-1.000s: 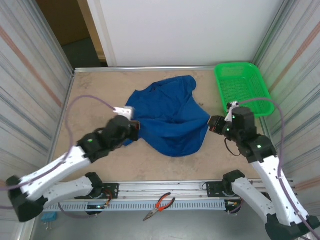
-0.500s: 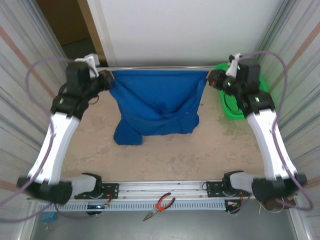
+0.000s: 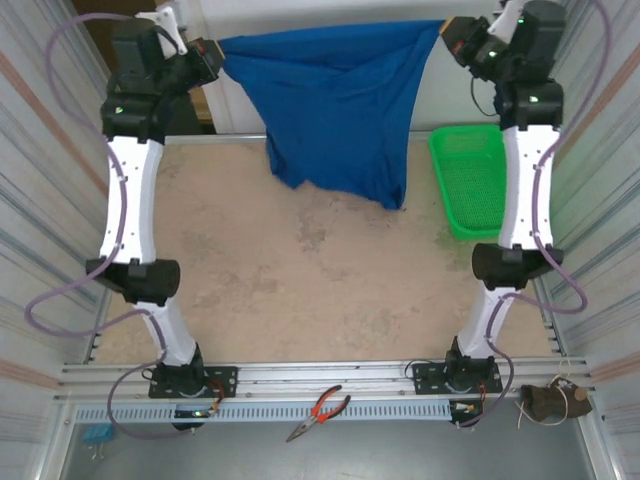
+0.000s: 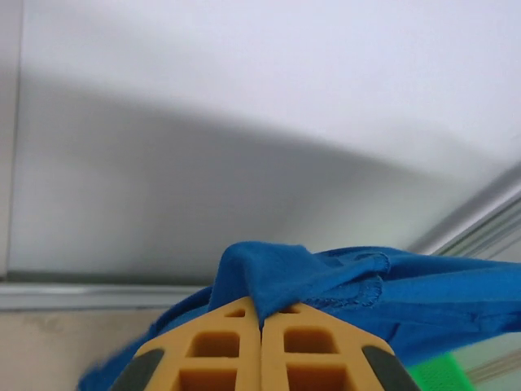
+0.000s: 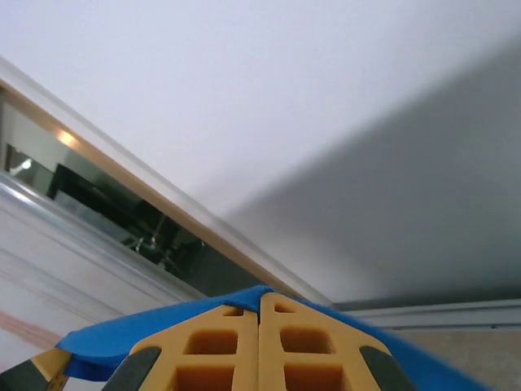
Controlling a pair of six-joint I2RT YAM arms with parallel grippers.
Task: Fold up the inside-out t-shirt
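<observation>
Spread-out step imo: left end effector [image 3: 213,60] and right end effector [image 3: 451,40] each clamp a corner of the inside-out t-shirt [image 3: 335,100] hanging over the worktop [image 3: 300,280], next it needs laying flat.

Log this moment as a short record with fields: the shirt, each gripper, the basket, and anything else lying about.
t-shirt: blue, held up and spread between both grippers, hanging over the far part of the table
left gripper: shut on one top corner of the t-shirt
right gripper: shut on the other top corner
green basket: far right of the table, beside the right arm
pliers: red-handled, on the rail by the arm bases
fold: not yet made
</observation>
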